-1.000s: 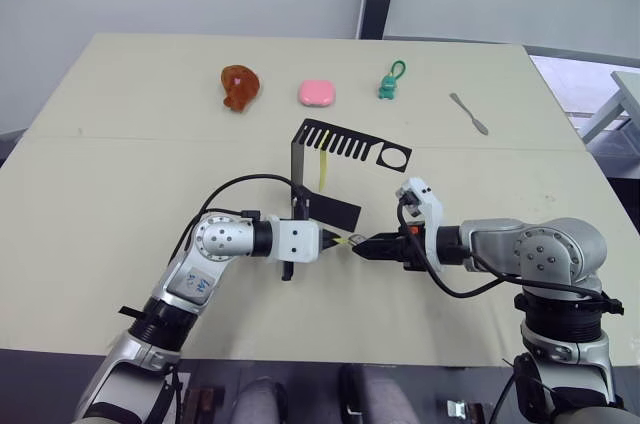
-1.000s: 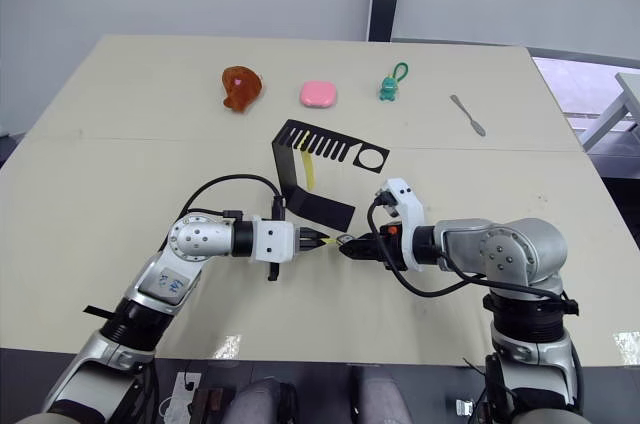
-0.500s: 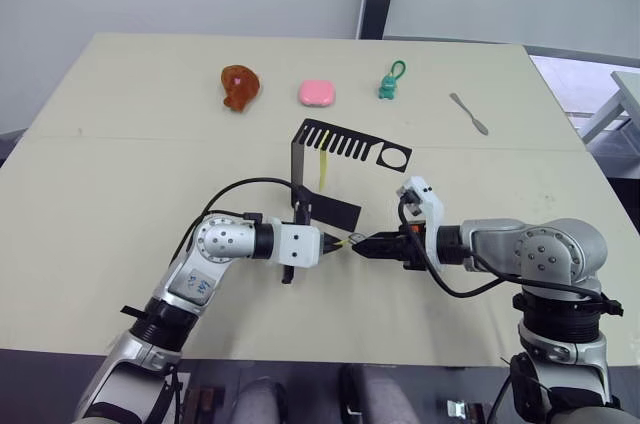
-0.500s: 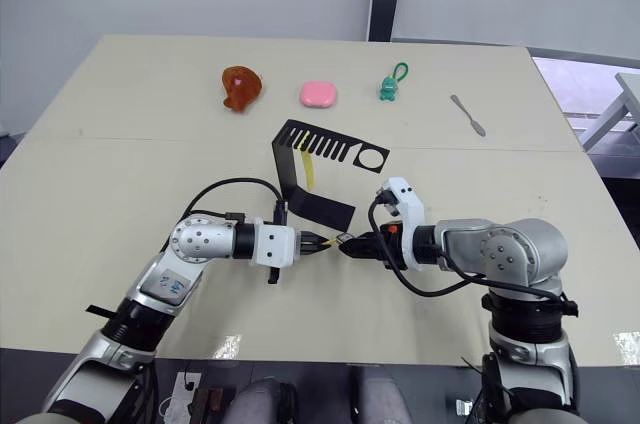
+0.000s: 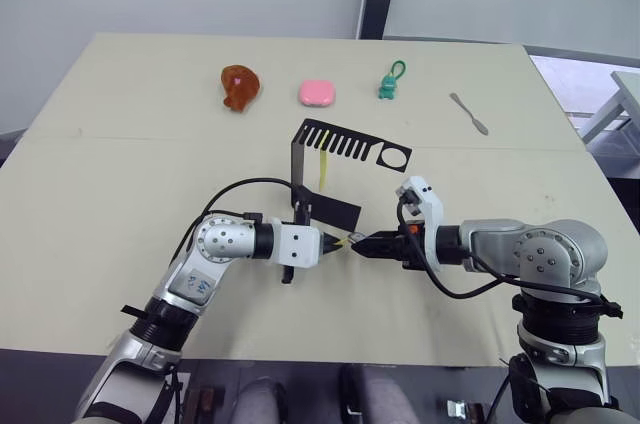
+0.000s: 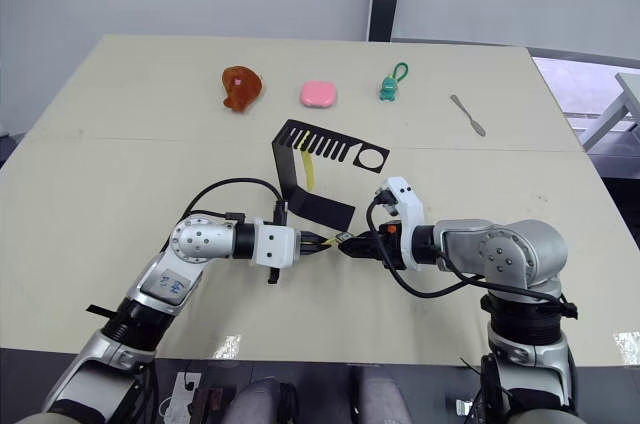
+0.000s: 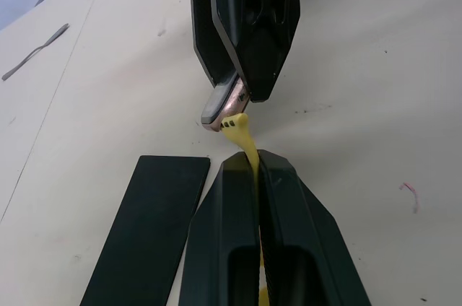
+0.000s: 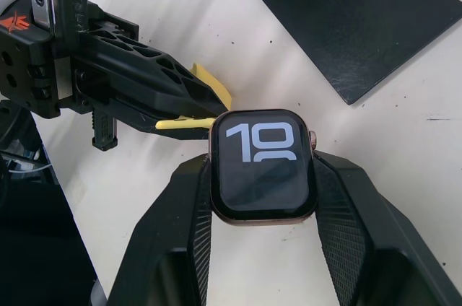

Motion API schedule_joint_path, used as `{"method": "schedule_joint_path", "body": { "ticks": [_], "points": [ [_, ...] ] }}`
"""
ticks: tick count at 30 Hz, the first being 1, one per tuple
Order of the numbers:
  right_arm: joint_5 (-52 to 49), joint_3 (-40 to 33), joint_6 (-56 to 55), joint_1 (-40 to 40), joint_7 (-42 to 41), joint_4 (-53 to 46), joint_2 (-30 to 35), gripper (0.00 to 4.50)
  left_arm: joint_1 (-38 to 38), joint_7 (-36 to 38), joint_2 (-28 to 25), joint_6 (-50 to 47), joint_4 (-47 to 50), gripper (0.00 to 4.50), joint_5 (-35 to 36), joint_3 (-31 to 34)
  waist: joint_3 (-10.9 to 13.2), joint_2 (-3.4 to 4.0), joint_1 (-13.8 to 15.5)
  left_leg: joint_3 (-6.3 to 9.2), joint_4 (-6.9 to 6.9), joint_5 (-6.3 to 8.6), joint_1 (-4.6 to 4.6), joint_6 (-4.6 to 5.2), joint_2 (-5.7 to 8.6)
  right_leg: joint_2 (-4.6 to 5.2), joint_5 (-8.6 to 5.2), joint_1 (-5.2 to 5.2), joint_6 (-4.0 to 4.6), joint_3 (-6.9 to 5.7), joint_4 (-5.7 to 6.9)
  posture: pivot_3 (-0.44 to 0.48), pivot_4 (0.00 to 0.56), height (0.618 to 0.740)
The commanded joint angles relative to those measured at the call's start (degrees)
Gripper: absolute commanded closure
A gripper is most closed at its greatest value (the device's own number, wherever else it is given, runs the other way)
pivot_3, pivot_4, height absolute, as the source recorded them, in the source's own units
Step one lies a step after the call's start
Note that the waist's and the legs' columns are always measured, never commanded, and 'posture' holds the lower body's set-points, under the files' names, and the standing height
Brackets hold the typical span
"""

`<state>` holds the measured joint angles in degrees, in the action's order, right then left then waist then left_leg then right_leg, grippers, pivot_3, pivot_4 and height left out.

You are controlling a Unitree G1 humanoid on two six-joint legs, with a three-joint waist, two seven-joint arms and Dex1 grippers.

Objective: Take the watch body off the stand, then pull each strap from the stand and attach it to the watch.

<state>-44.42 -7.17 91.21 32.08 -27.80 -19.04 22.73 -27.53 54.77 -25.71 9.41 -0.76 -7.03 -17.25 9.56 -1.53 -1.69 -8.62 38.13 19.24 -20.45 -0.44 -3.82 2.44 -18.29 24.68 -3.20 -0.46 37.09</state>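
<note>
Watch body: your right gripper [image 8: 261,245] has its two fingers clamped on the sides of the watch body [image 8: 262,163], face toward the wrist camera, held just above the bench [image 5: 120,174] near the middle of its near half. It is off the stand, so that step is done.
First strap: your left gripper [image 7: 254,165] has its fingers pressed together on one yellow strap [image 7: 241,133], whose free tip touches the edge of the watch. I cannot tell whether the tip is seated in the slot; I judge the joining is in hand, not finished.
Second strap: the other yellow strap [image 5: 325,168] hangs from the comb arm of the stand [image 5: 340,140]. Pulling it and fitting it is left to do.
Progress: roughly half, as I read it.
Room toward the stand: the stand's flat foot [image 8: 339,24] lies just beyond the two grippers, close, so you have little room to push farther from the near edge.
Room elsewhere: bare bench lies to both sides and toward the near edge.
Far edge: a brown toy [image 5: 239,85], a pink block [image 5: 317,93], a green charm [image 5: 389,82] and a small spatula [image 5: 469,113] sit in a row well apart from the work.
</note>
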Motion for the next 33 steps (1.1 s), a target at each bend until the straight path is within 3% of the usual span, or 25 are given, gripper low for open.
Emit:
{"method": "schedule_joint_path", "body": {
  "ticks": [1,33],
  "points": [
    [-3.26,2.99,-0.13,-0.2,-2.03,-3.56,-2.0,2.99,-1.82,-1.34,3.07,1.58,3.83,4.5,1.36,-1.93,0.0,0.0,0.01,0.0,0.0,0.0,0.0,0.0,0.0,0.0,0.0,0.0,0.0,0.0,0.0,0.0,0.15,0.74],
    [-3.53,4.72,-0.71,0.33,-2.49,-4.52,-2.14,2.99,-2.51,-1.4,4.11,0.34,3.78,4.5,1.48,-1.91,0.0,0.0,0.0,0.0,0.0,0.0,0.0,0.0,0.0,0.0,0.0,0.0,0.0,0.0,0.0,0.0,0.15,0.74]
  ]
}}
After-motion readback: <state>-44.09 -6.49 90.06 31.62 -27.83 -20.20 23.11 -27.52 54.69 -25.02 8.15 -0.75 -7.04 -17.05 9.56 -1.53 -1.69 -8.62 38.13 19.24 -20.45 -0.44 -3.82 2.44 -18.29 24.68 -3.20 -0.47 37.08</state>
